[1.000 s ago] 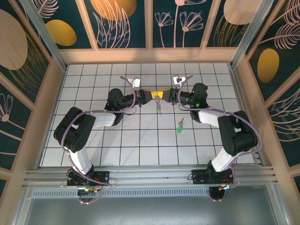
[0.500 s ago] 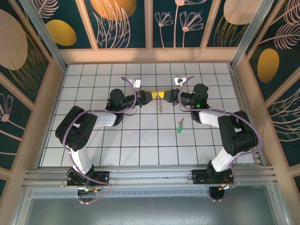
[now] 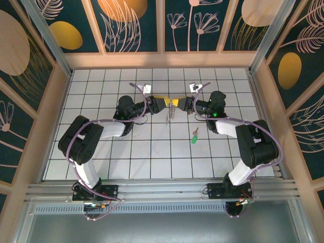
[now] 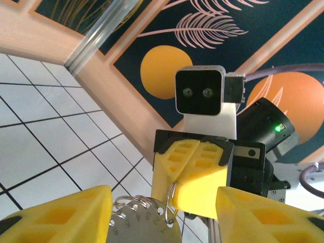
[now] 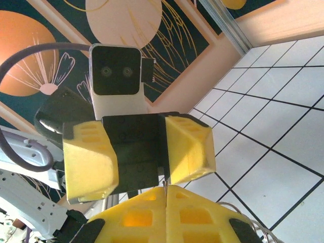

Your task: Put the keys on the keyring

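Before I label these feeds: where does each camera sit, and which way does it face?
Top external: fixed above and behind the bases, looking down on the tiled table; both arms show, left pincer and right pincer close together at the keyring.
Left wrist: on the left arm, looking along its own yellow fingers at the right pincer, shut on the keyring.
Right wrist: on the right arm, looking over its own shut fingers at the open left pincer.
Shared: the wrist views face each other.
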{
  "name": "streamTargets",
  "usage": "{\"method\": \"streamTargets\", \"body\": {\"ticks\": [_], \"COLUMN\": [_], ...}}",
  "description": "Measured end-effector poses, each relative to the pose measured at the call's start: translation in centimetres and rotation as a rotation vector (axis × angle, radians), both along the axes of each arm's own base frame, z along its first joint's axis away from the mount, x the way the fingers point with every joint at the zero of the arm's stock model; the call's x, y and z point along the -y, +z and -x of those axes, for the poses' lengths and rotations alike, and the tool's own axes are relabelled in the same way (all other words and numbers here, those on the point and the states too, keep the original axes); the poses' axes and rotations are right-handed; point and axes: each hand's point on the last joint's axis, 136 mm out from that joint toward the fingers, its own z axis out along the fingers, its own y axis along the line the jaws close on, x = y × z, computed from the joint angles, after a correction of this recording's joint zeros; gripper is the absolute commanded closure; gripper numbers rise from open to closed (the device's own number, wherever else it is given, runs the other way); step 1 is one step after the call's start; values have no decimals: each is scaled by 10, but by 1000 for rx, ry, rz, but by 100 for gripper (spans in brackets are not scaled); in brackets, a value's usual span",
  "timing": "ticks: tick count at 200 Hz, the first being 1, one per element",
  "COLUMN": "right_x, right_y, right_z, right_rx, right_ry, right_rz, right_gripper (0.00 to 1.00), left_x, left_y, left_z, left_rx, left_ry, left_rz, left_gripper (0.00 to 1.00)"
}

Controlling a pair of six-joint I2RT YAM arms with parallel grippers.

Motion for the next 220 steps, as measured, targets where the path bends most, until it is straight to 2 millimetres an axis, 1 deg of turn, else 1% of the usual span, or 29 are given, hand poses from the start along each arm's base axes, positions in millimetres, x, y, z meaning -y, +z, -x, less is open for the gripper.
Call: {"method": "streamTargets", "body": {"ticks": [17,47,62,165,197,220], "right_x": [0,1,0,1,-1,-2], "right_y": [2,7,9,19,20,20], "right_z": [0,2,2,5,6,7], "right_rx": [1,-2,-5,1,5,4], "right_ry": [0,2,5,9,13,17], "right_rz": [-2,-14,-23,-43,-44,-46], "right_gripper": [100,100,100,100,100,100], "left_x": [-2,-1,1,9,11,11], "left_y": [2,2,3,10,9,9], "left_z": [-2,-3,-2,9,11,11], "left_rx": [-6,-2,-1,0,-9,-13], "left_ry": [21,21,1,-104,-127,-136], "left_rz": [-16,-48,-50,40,60,74], "left_gripper": [43,55,59,59,61,65]}}
